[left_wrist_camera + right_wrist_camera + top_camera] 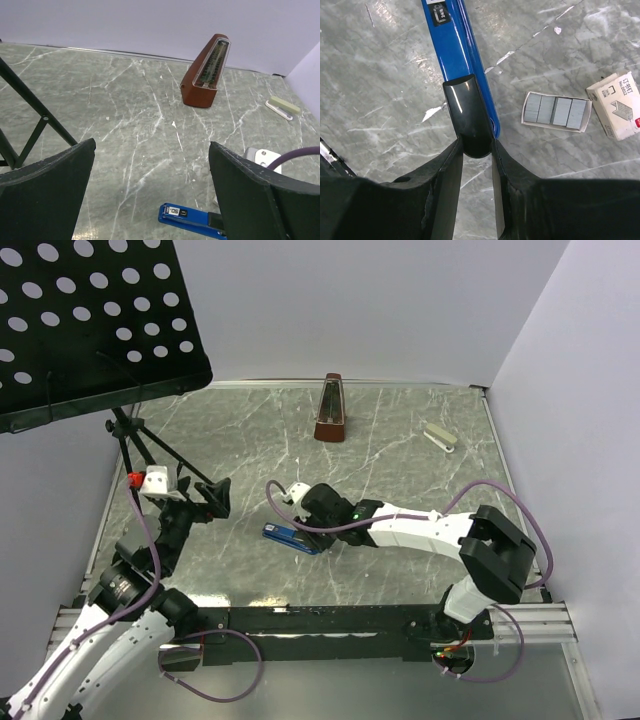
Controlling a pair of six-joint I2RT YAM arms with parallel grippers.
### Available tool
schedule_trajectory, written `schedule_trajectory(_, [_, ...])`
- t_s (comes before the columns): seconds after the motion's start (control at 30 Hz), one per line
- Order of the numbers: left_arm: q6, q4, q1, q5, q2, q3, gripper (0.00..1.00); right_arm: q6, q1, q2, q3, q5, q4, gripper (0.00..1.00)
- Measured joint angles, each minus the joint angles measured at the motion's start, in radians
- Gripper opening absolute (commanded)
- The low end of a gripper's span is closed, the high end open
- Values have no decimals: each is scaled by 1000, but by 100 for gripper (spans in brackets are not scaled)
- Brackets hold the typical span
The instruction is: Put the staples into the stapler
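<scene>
A blue stapler (290,537) lies flat on the marble table left of centre. My right gripper (308,524) is shut on its black rear end; in the right wrist view the fingers (451,165) pinch that black end (468,115) and the blue body (457,50) runs away from me. The staples lie just behind it: an open whitish tray of grey strips (556,111) and its box with reddish print (618,106). My left gripper (200,502) is open and empty, hovering left of the stapler, whose front tip shows in its view (187,216).
A brown metronome (331,409) stands at the back centre, also in the left wrist view (206,71). A small cream stapler (440,436) lies at the back right. A black music stand (90,320) with tripod legs (150,445) fills the left.
</scene>
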Motion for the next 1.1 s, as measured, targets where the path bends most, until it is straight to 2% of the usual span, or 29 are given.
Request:
schedule_trajectory(0.13, [0, 1, 23, 1, -24, -9, 99, 1, 18, 0, 43, 7, -60, 48])
schedule_trajectory(0.2, [-1, 1, 39, 1, -42, -16, 100, -1, 26, -1, 83, 6, -106, 59])
schedule_trajectory(0.4, [-4, 3, 78, 4, -88, -25, 99, -26, 33, 0, 231, 0, -209, 77])
schedule_trajectory(0.57, [-4, 4, 103, 23, -93, -31, 100, -34, 33, 38, 306, 0, -238, 81])
schedule_trajectory(0.77, [-8, 5, 147, 67, -94, -32, 99, -41, 35, 145, 317, -6, -273, 80])
schedule_trajectory(0.97, [-9, 6, 182, 103, -102, -32, 99, -42, 39, 216, 320, -9, -294, 72])
schedule_trajectory(1.03, [-9, 7, 183, 107, -108, -32, 99, -42, 39, 235, 332, -10, -301, 61])
schedule_trajectory(1.07, [-9, 7, 183, 109, -112, -32, 100, -45, 39, 246, 343, -9, -301, 49])
schedule_trajectory(1.1, [-8, 8, 183, 110, -114, -32, 99, -46, 39, 257, 354, -10, -302, 43])
